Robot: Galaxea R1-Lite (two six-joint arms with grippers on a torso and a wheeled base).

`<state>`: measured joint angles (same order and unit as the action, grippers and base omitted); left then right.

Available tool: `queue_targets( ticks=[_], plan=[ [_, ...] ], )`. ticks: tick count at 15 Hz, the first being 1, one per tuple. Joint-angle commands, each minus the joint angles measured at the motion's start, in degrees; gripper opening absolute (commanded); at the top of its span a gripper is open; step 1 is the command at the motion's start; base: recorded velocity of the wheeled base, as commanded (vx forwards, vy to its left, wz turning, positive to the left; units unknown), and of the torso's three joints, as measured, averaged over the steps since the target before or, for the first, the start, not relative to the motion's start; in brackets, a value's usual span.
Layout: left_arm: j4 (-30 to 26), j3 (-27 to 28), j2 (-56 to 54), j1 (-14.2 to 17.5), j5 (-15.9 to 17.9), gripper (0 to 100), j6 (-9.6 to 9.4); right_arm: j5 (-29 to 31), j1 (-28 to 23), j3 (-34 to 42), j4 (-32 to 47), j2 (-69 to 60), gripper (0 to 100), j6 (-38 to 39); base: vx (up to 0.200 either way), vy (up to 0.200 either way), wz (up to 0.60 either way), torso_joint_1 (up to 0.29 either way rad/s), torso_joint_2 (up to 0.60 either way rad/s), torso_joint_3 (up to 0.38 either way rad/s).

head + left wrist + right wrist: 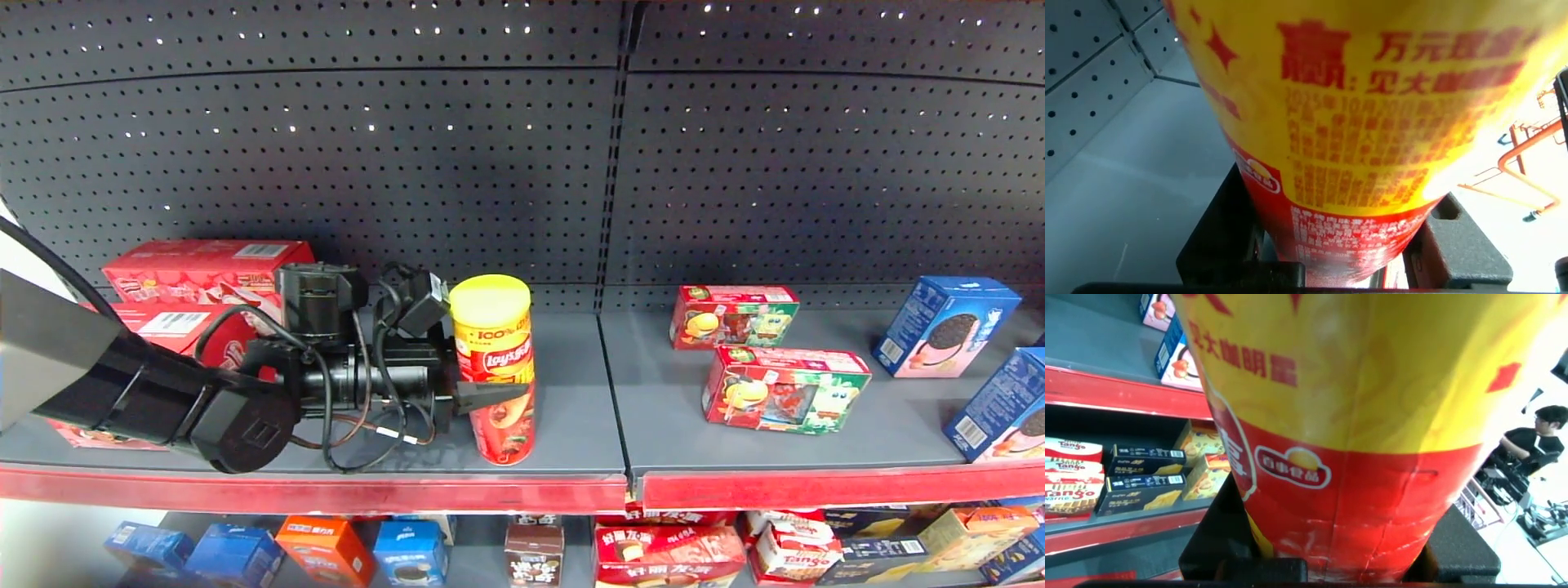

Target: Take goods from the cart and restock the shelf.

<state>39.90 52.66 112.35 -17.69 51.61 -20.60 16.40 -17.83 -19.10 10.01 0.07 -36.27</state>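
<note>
A tall chip can [492, 327] with a yellow lid and a yellow and red body stands upright on the grey shelf [571, 425], near its red front edge. My left gripper [496, 394] comes in from the left and is shut on the can's middle. Up close, that can [1372, 122] sits between the dark fingers [1229, 237]. My right gripper [1343, 547] is shut on a second yellow and red chip can [1372, 416], held out in front of the shelving.
Red boxes [196, 269] are stacked behind my left arm. Two cartoon boxes [784, 388] lie right of the shelf divider, with blue cookie boxes [943, 322] at the far right. The lower shelf [457, 547] holds several boxes. Bare shelf lies right of the standing can.
</note>
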Motion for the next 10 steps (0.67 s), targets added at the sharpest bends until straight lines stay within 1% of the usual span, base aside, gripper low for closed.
queue_targets(
  ticks=[1,2,3,10],
  plan=[
    [-0.26,-0.02,0.24,0.02,-0.02,0,-0.05,0.04,-0.01,-0.06,0.01,-0.07,0,-0.03,0.0,0.0,0.0,0.0,0.0,0.0],
    [-0.26,-0.02,0.24,0.02,-0.02,0,-0.05,0.04,-0.01,-0.15,0.01,-0.07,0,-0.03,0.0,0.0,0.0,0.0,0.0,0.0],
    [-0.26,0.16,0.15,0.02,-0.02,100,-0.05,0.04,-0.01,-0.15,0.01,-0.07,0,-0.03,0.0,0.0,0.0,0.0,0.0,0.0],
    [-0.26,0.16,-0.38,0.73,-0.11,100,0.56,-0.05,-0.01,-0.23,0.01,-0.07,0,-0.03,0.0,0.0,0.0,0.0,0.0,0.0]
  ],
)
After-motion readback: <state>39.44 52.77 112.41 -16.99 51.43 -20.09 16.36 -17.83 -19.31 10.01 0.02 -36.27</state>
